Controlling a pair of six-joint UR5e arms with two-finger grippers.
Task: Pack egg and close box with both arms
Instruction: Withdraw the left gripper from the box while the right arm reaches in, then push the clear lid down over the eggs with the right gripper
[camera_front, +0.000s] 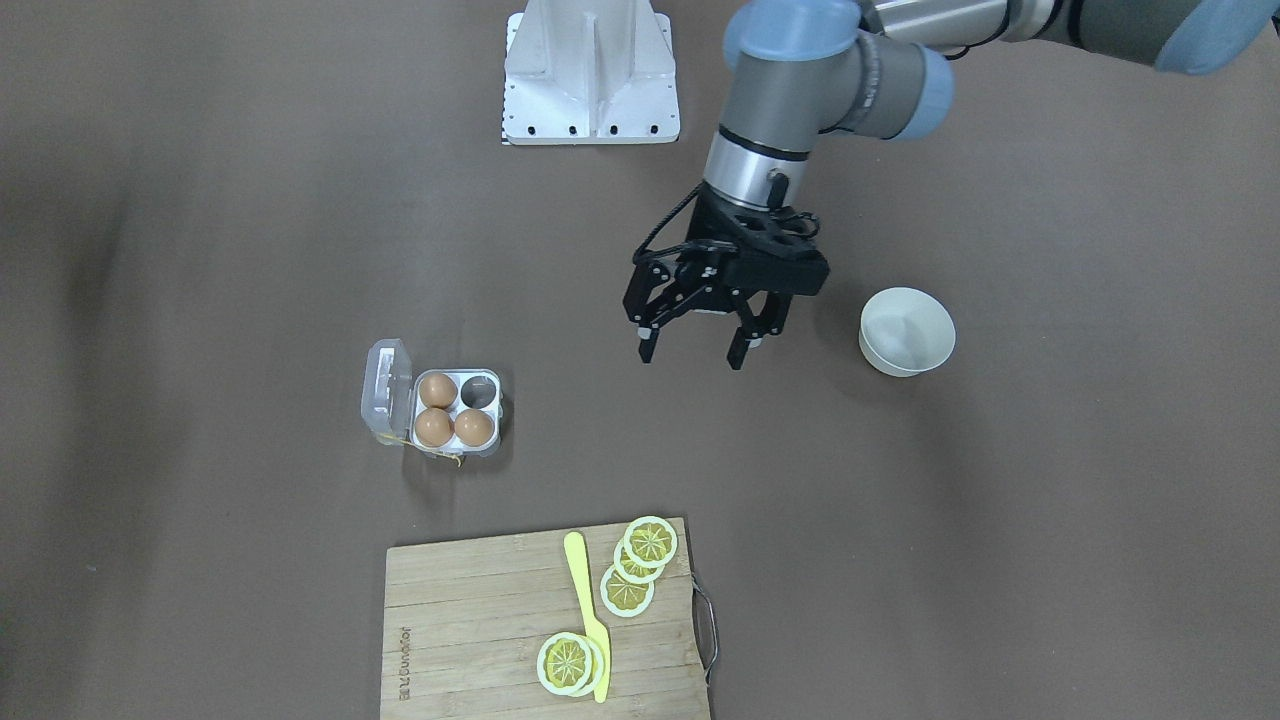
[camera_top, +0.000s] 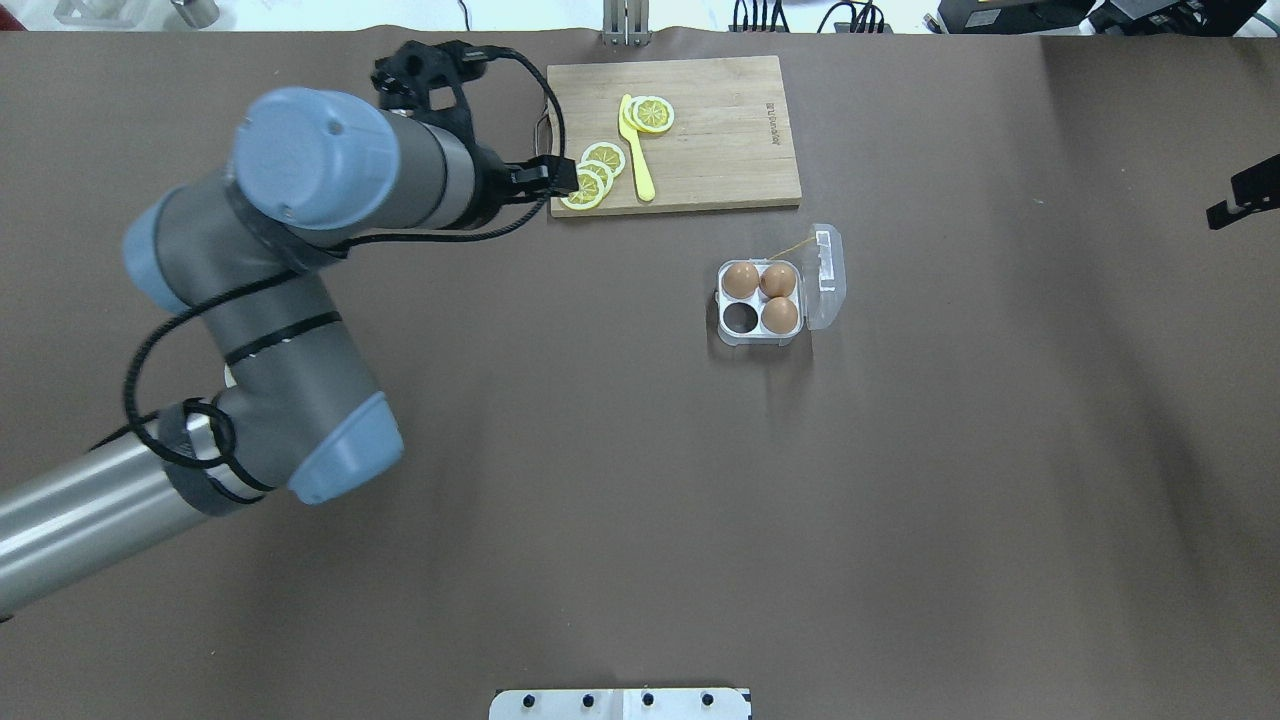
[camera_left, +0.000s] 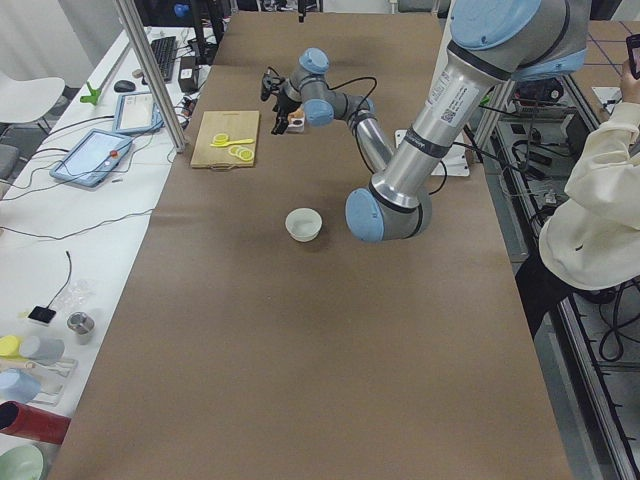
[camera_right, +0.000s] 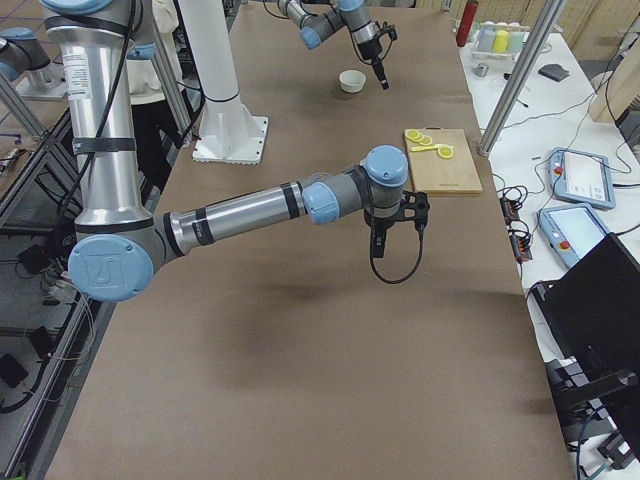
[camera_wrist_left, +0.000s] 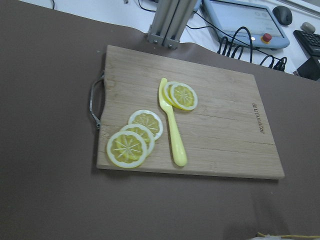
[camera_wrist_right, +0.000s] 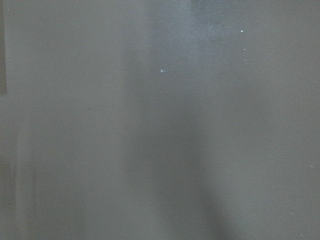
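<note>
The clear box (camera_front: 455, 408) stands open on the brown table, its lid (camera_front: 385, 390) folded out to the side. Three orange-brown eggs (camera_front: 436, 390) fill three cells, and one cell (camera_front: 480, 392) is empty. The box also shows in the overhead view (camera_top: 760, 330). My left gripper (camera_front: 694, 350) hangs open and empty above the table, between the box and a white bowl. My right gripper (camera_right: 378, 250) points down over the table in the exterior right view. It is open.
An empty white bowl (camera_front: 907, 330) stands beside my left gripper. A wooden cutting board (camera_front: 470, 620) with lemon slices (camera_front: 640, 570) and a yellow knife (camera_front: 588, 610) lies beyond the box. The white stand (camera_front: 590, 75) is at the robot's base.
</note>
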